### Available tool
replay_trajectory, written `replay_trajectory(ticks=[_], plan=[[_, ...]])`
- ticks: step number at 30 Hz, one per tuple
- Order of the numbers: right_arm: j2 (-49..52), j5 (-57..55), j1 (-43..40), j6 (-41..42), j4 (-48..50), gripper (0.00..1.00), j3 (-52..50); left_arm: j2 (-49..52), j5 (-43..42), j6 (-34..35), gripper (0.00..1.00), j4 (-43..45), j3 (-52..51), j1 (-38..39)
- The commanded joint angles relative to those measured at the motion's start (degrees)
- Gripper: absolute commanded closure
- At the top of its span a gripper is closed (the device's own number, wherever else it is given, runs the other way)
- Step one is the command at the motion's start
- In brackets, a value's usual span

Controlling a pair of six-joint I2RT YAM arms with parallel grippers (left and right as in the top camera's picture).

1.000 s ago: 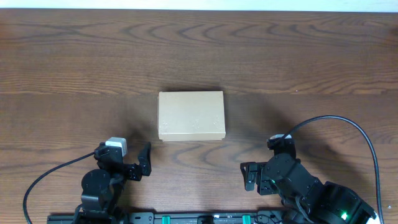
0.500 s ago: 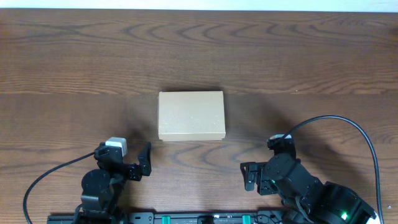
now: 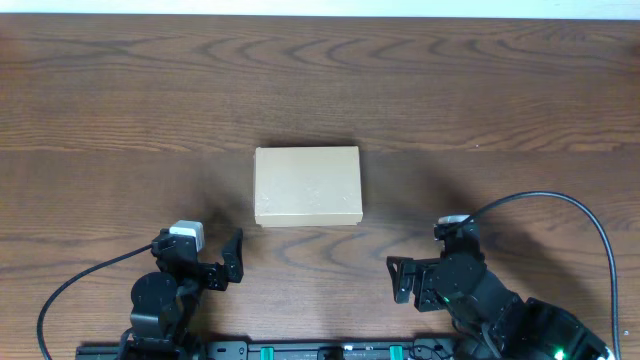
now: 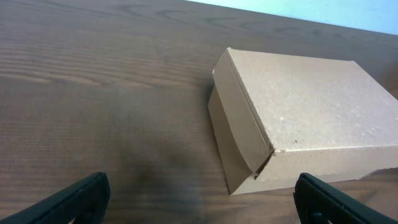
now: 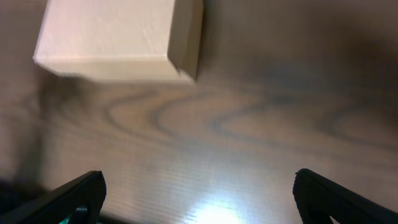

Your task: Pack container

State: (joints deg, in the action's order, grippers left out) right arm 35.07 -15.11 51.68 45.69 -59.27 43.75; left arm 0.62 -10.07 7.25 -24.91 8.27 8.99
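Container: a small tan cardboard box, the container [image 3: 307, 186], sat near the middle of the table, flat on its base with its flap lid shut.
Container, close view: from the left wrist camera the container [image 4: 298, 118] showed a plain, lightly speckled top, and one flap edge lapped down over the near side wall at the corner.
Container, other side: the right wrist camera saw the container [image 5: 118, 38] at the upper left of its view, slightly blurred.
Table: a dark brown wooden table [image 3: 480, 90] with strong grain ran under everything; a bright glare spot showed on it in the right wrist view.
Left gripper: the left gripper [image 3: 205, 256] sat near the front edge, to the front left of the box and apart from it. Its fingers [image 4: 74, 198] were spread wide with nothing between them.
Right gripper: the right gripper [image 3: 428, 262] sat near the front edge, to the front right of the box and apart from it. Its fingers [image 5: 73, 194] were also spread wide and held nothing.
Cables: a black cable [image 3: 560, 205] looped above the right arm; another curved out from the left arm.
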Motion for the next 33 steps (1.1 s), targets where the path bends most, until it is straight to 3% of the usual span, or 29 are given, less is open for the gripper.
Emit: replay_trajectory(ticks=[1,5,11,24,33], plan=[[-3.04,-4.17,0.37,-4.76,4.33,0.01,-5.53,-0.42,0.59,-0.83,0.05,0.33,-1.16,-0.39],[-8.31,-3.98,0.37,-11.37,14.32,0.01,-13.88,-0.42,0.59,-0.83,0.05,0.33,-1.16,-0.39],[-14.82,-3.96,-0.33,-15.63,21.64,0.01,-22.99,-0.42,0.59,-0.83,0.05,0.33,-1.16,-0.39],[-29.97,-3.96,-1.51,-16.20,22.91,0.01,-33.97,-0.42,0.59,-0.83,0.05,0.33,-1.16,-0.39],[-34.80,-3.72,-1.51,-16.17,22.95,0.01,-34.38,-0.42,0.59,-0.83,0.04,0.33,-1.16,-0.39]])
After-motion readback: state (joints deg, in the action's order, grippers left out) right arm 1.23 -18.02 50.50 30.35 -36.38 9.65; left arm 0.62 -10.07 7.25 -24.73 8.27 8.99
